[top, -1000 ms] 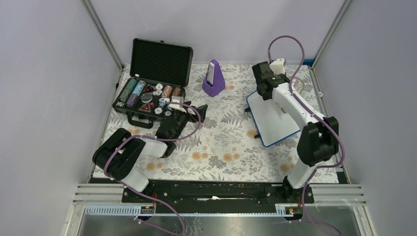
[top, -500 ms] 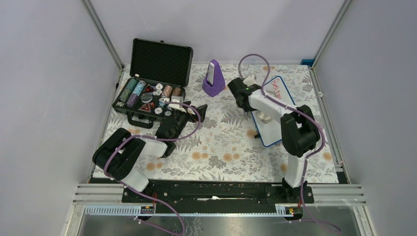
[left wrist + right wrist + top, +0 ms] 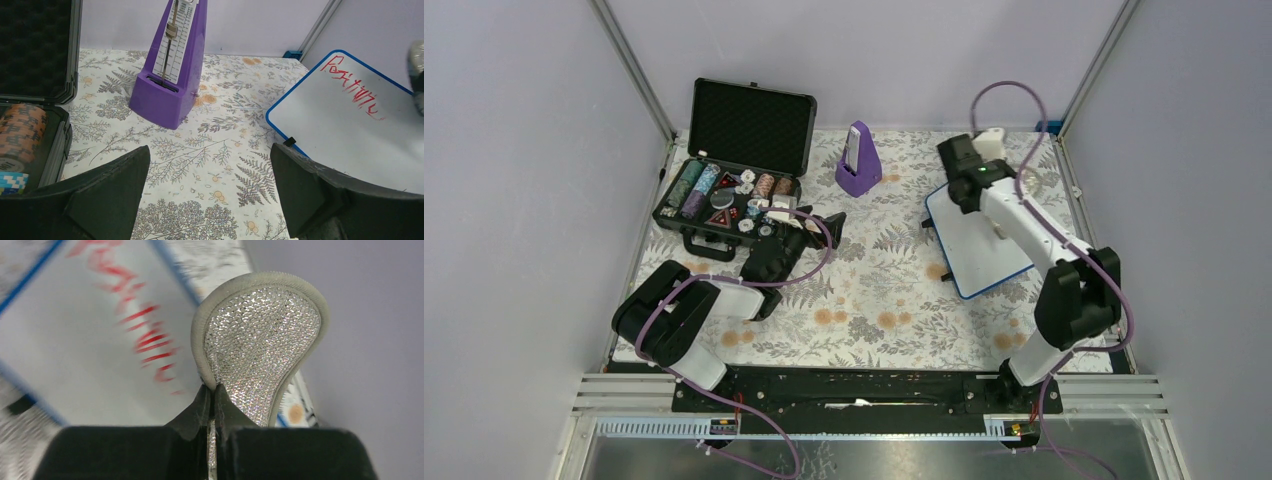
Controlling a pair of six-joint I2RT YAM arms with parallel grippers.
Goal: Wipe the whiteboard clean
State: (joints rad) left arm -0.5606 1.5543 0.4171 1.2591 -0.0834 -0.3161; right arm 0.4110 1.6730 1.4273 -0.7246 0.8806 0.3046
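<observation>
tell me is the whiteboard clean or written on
Written on: the whiteboard carries red handwriting at its far end, in both wrist views.

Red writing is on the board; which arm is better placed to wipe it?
Right. The right hand grips the cloth pad beside the whiteboard's red writing; the left hand is open, empty.

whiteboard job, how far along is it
Done: the right gripper is shut on the cloth pad. In hand: the pad is at the far end of the whiteboard, near the writing; whether it touches cannot be told. Left: the red writing is on the board, so the erasing itself remains. The left gripper is open, beside the black case.
</observation>
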